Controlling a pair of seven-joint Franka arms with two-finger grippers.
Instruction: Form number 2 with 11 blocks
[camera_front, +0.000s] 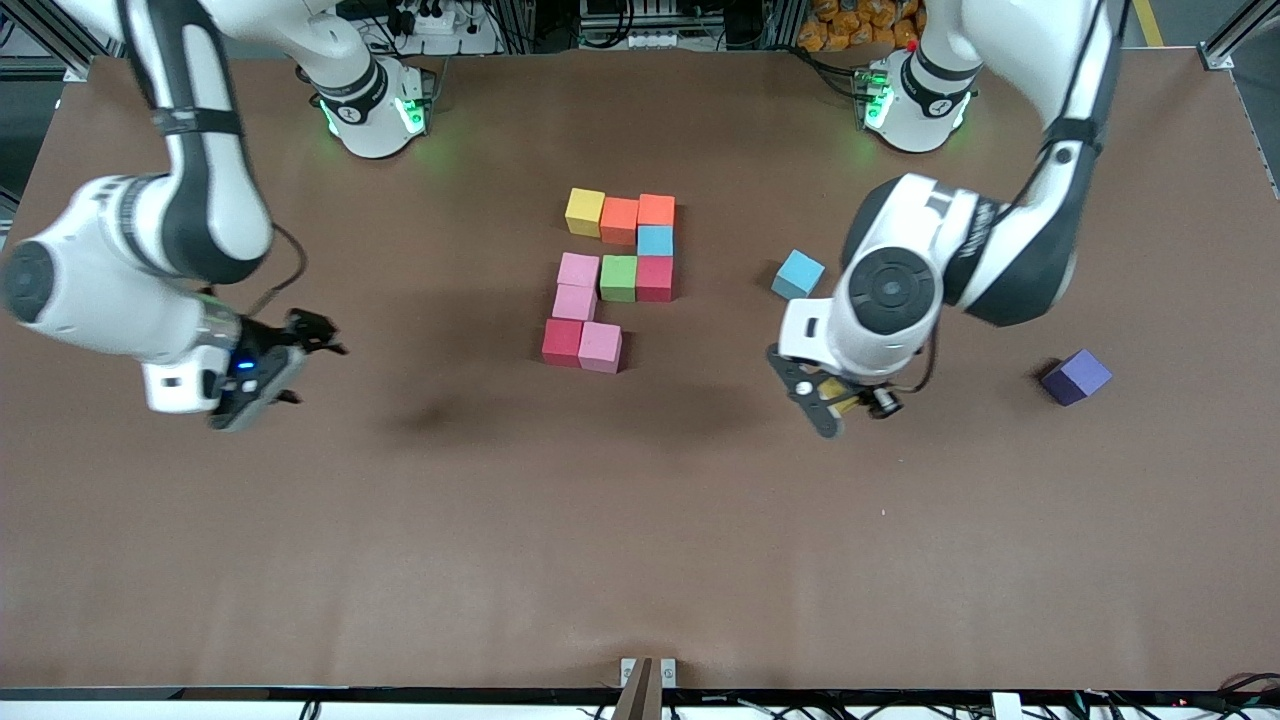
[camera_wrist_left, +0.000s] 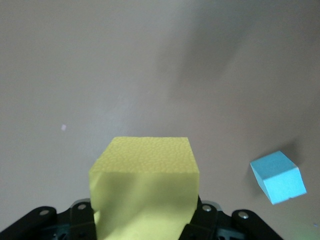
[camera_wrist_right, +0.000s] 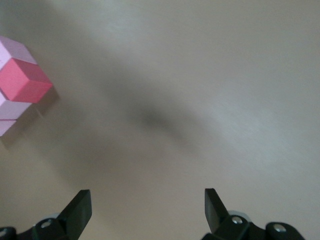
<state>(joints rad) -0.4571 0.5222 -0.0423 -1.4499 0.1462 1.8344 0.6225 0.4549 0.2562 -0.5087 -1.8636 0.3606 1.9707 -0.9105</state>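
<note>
Occlusions / cut-offs
Yellow block (camera_wrist_left: 145, 187) runs off the left wrist frame's edge and is mostly hidden under the left gripper (camera_front: 835, 398) in front view.

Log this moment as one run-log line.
left gripper: shut on yellow block, over bare table | right gripper: open, empty, moving | number 2: ten blocks placed

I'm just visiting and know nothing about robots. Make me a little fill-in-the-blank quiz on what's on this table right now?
1. The left gripper is shut on a ____ block.
2. The right gripper is open and holds ____.
3. In the number 2, the green block sits between a red block and a ____ one.
4. The loose light blue block lies toward the ____ arm's end of the table.

Missing words: yellow; nothing; pink; left
</note>
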